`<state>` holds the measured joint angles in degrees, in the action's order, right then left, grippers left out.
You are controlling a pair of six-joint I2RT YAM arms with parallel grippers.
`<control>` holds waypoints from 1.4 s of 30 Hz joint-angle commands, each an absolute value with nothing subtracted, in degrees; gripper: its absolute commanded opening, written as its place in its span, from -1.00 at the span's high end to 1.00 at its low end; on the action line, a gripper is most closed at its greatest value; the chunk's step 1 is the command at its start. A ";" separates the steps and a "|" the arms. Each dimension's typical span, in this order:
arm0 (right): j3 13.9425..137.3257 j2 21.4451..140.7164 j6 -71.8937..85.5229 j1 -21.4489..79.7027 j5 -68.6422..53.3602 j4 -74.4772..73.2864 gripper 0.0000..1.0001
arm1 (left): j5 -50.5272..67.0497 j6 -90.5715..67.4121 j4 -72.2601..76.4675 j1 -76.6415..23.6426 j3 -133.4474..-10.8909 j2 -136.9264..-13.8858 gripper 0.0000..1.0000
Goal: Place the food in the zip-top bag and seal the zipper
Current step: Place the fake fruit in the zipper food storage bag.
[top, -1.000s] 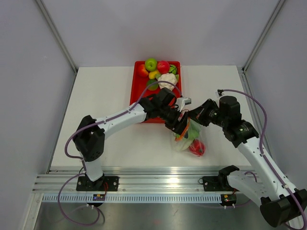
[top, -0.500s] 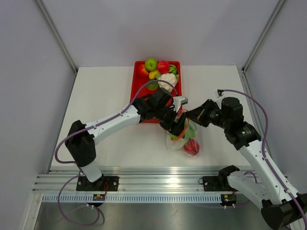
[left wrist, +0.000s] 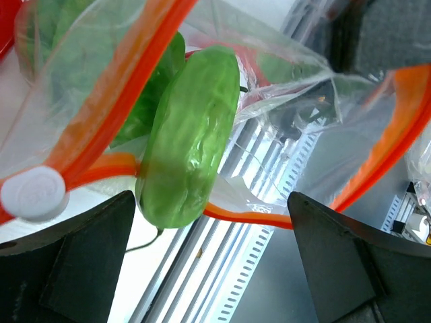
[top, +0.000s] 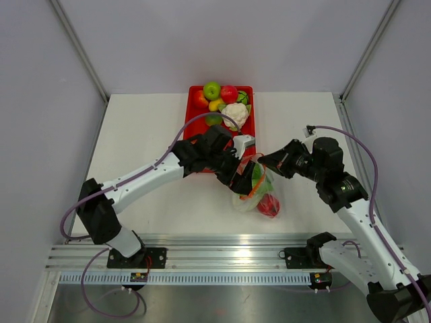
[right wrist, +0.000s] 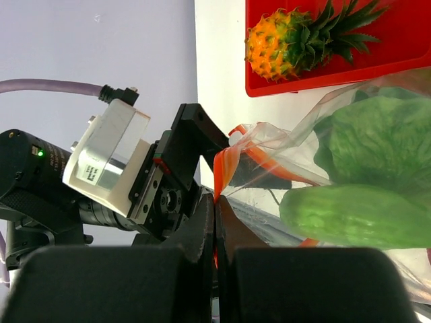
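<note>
The clear zip-top bag [top: 254, 194] hangs just in front of the red tray, its mouth held open. Its orange-red zipper [left wrist: 283, 221] runs between my left fingers [left wrist: 81, 269], and the white slider [left wrist: 32, 194] is at the left. A red tomato [top: 269, 205] lies at the bag's bottom. The lettuce [right wrist: 384, 145] and the green cucumber [left wrist: 188, 134] show through the plastic near the mouth. My left gripper [top: 240, 178] is open at the bag's mouth and holds nothing. My right gripper [right wrist: 216, 202] is shut on the zipper strip at the bag's right end [top: 264, 161].
The red tray [top: 191, 118] stands behind the bag with a green apple [top: 212, 89], a red apple [top: 229, 93], the white cauliflower [top: 235, 112] and other fruit. The pineapple [right wrist: 296, 40] shows in the right wrist view. The table's near edge and metal rail lie just below the bag.
My left arm has swung left, and its gripper and the bag have shifted slightly left. My right gripper has stayed in place, still shut on the zipper strip.
</note>
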<state>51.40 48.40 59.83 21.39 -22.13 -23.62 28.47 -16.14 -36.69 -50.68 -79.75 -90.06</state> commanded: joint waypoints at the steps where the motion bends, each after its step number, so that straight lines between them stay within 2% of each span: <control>1: 51.94 47.02 60.73 21.97 -23.47 -19.33 1.00 | 26.46 -15.38 -35.60 -51.06 -79.19 -85.52 -0.98; 7: 51.86 46.93 60.73 21.88 -23.55 -19.16 1.00 | 22.95 -15.91 -35.68 -50.98 -78.22 -82.89 -0.81; 14: 52.12 46.67 60.73 21.89 -23.47 -19.34 1.00 | 18.98 -18.36 -35.25 -50.19 -75.24 -79.20 -0.49; 18: 52.21 46.50 60.47 21.88 -23.38 -19.69 1.00 | 18.55 -21.17 -33.75 -48.61 -72.08 -75.86 -0.23; 21: 52.29 46.41 60.64 21.97 -23.38 -19.60 1.00 | 17.40 -22.93 -32.96 -47.12 -68.74 -73.83 0.04; 22: 52.29 46.41 60.47 21.89 -23.38 -19.60 1.00 | 17.05 -23.37 -32.18 -46.76 -67.86 -72.44 0.22; 24: 52.47 46.58 60.47 21.88 -23.38 -19.69 1.00 | 16.70 -24.96 -31.38 -45.19 -65.22 -71.29 0.44; 25: 52.47 46.58 60.47 21.88 -23.38 -19.69 1.00 | 17.13 -25.40 -30.16 -44.57 -64.34 -70.50 0.49; 28: 52.56 46.93 60.38 21.88 -23.73 -19.60 1.00 | 21.08 -27.50 -26.21 -41.84 -60.65 -69.52 0.36; 29: 52.56 46.93 60.29 21.88 -23.73 -19.51 1.00 | 21.70 -28.21 -25.06 -41.23 -59.86 -69.43 0.04; 32: 52.56 47.02 60.29 21.88 -23.73 -19.51 1.00 | 25.48 -32.24 -19.61 -39.47 -57.13 -70.48 -0.29; 35: 52.56 46.93 60.38 21.88 -23.73 -19.69 1.00 | 28.64 -36.71 -13.47 -39.20 -54.85 -72.15 -0.27; 42: 52.65 46.85 60.47 21.88 -23.56 -19.69 1.00 | 33.40 -41.92 -4.13 -39.20 -52.47 -75.67 -0.02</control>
